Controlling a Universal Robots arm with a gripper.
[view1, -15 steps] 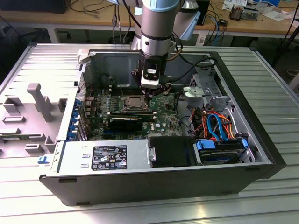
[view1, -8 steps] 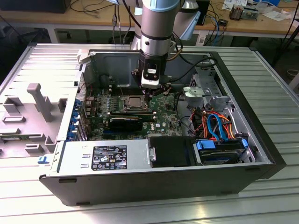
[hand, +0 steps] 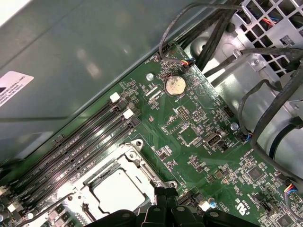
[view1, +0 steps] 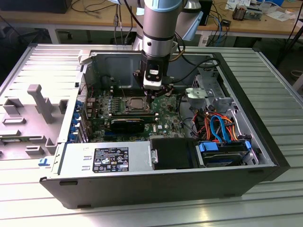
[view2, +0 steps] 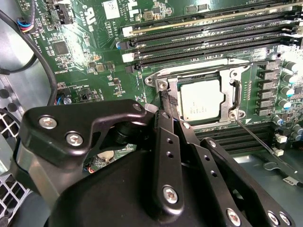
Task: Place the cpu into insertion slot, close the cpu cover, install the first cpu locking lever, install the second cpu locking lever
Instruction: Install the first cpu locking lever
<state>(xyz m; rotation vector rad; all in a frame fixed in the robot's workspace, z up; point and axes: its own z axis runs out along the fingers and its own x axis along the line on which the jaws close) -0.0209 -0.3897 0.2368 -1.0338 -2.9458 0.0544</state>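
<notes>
Gripper (view2: pixel 169 102): fingers are pressed together, nothing is seen between them; tips are set at the insertion slot (view2: pixel 152 80), on its edge at the exterior view's right.
Cpu (view2: pixel 201 101): seated flat in the slot.
Cpu cover (view2: pixel 231 97): laid flat around the cpu.
Locking lever (view2: pixel 265 146): angled away from the slot's corner.

The flat square metal cpu (view2: pixel 200 100) is dull silver-grey. The circuit-patterned motherboard (hand: pixel 199 137) is green, its long memory slots (view2: pixel 199 38) black.
</notes>
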